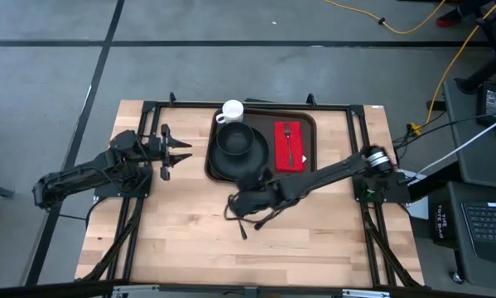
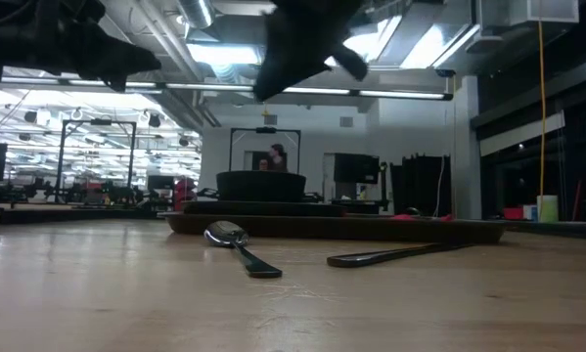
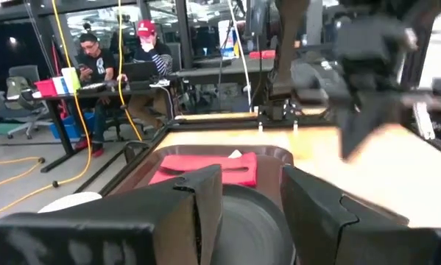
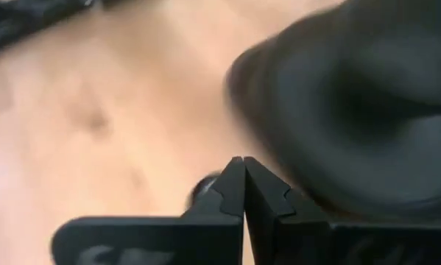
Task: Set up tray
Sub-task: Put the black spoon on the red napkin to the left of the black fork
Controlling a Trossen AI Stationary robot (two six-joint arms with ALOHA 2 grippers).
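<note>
Tray [image 1: 264, 142] at far-centre of table [image 1: 190, 240], w/ black plate [image 1: 238, 161] + bowl, red napkin [image 1: 289, 146] + fork, white mug [image 1: 232, 110] at rim. Right gripper [image 1: 233, 207] just in front of tray, fingers [image 4: 235, 191] pressed together, empty. Left gripper [image 1: 181, 154] beside tray, fingers apart. Spoon [image 2: 236, 244] + knife [image 2: 390, 255] on wood.

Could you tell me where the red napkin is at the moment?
In the high view, the red napkin lies in the right half of the tray, beside the black plate, with a fork resting on it.
</note>
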